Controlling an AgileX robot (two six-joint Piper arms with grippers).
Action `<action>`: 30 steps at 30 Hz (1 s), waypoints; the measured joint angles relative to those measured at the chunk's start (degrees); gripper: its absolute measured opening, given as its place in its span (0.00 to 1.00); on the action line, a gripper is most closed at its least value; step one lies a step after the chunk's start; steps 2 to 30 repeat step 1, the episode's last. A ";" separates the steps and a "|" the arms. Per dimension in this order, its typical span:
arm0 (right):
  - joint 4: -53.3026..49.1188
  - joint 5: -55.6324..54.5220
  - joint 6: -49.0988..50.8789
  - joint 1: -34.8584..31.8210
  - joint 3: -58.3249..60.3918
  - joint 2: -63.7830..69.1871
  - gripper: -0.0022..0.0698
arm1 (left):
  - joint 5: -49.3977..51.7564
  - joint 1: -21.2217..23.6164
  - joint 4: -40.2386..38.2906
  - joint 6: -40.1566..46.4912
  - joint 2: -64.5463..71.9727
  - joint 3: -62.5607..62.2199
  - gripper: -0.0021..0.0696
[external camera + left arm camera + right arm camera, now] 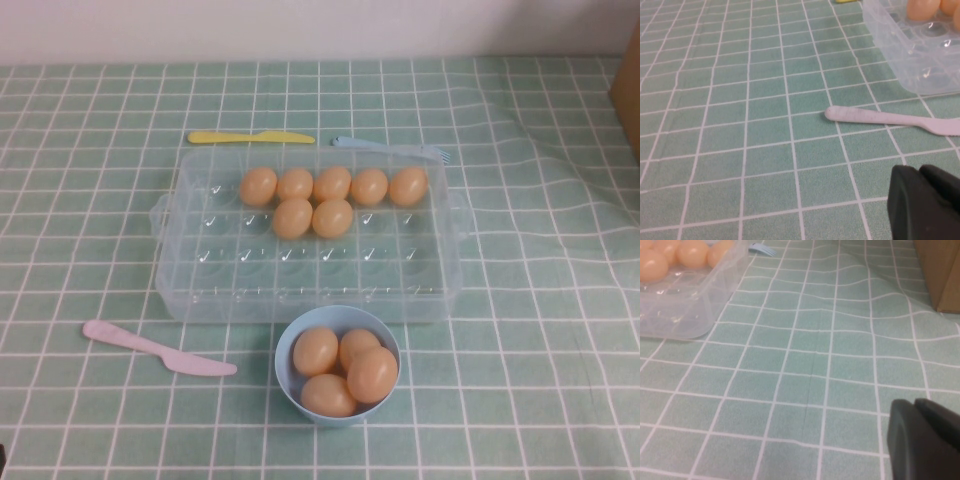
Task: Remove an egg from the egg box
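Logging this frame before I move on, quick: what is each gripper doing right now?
Left gripper: low over the tablecloth near the pink knife, holding nothing; open or shut cannot be told.
Right gripper: over bare tablecloth beside the egg box, holding nothing; cannot be told.

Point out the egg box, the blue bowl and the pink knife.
egg box [250,285]: high view, bare dimpled cells.
blue bowl [284,350]: high view, left rim.
pink knife [130,342]: high view, handle.
Left gripper [926,205] and right gripper [925,440]: wrist views, over cloth.

Open tablecloth [540,330] beside egg box [310,275]; grippers outside.
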 joint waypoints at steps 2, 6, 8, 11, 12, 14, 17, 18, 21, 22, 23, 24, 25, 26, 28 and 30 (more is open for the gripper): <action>0.00 0.00 0.00 0.00 0.00 0.00 0.01 | 0.00 0.00 0.00 0.00 0.00 0.00 0.02; 0.00 0.00 0.00 0.00 0.00 0.00 0.01 | 0.00 0.00 0.00 0.00 0.00 0.00 0.02; 0.00 0.00 0.00 0.00 0.00 0.00 0.01 | 0.00 0.00 0.00 0.00 0.00 0.00 0.02; 0.00 0.00 0.00 0.00 0.00 0.00 0.01 | 0.00 0.00 0.00 0.00 0.00 0.00 0.02; 0.00 0.00 0.00 0.00 0.00 0.00 0.01 | 0.00 0.00 0.00 0.00 0.00 0.00 0.02; 0.00 0.00 0.00 0.00 0.00 0.00 0.01 | 0.00 0.00 0.00 0.00 0.00 0.00 0.02; 0.00 0.00 0.00 0.00 0.00 0.00 0.01 | 0.00 0.00 0.00 0.00 0.00 0.00 0.02; 0.00 0.00 0.00 0.00 0.00 0.00 0.01 | 0.00 0.00 0.00 0.00 0.00 0.00 0.02; 0.00 0.00 0.00 0.00 0.00 0.00 0.01 | 0.00 0.00 0.00 0.00 0.00 0.00 0.02; 0.00 0.00 0.00 0.00 0.00 0.00 0.01 | 0.00 0.00 0.00 0.00 0.00 0.00 0.02; 0.00 0.00 0.00 0.00 0.00 0.00 0.01 | 0.00 0.00 0.00 0.00 0.00 0.00 0.02; 0.00 0.00 0.00 0.00 0.00 0.00 0.01 | 0.00 0.00 0.00 0.00 0.00 0.00 0.02; 0.00 0.00 0.00 0.00 0.00 0.00 0.01 | 0.00 0.00 0.00 0.00 0.00 0.00 0.02; 0.00 0.00 0.00 0.00 0.00 0.00 0.01 | 0.00 0.00 0.00 0.00 0.00 0.00 0.02; 0.00 0.00 0.00 0.00 0.00 0.00 0.01 | 0.00 0.00 0.00 0.00 0.00 0.00 0.02; 0.00 0.00 0.00 0.00 0.00 0.00 0.01 | 0.00 0.00 0.00 0.00 0.00 0.00 0.02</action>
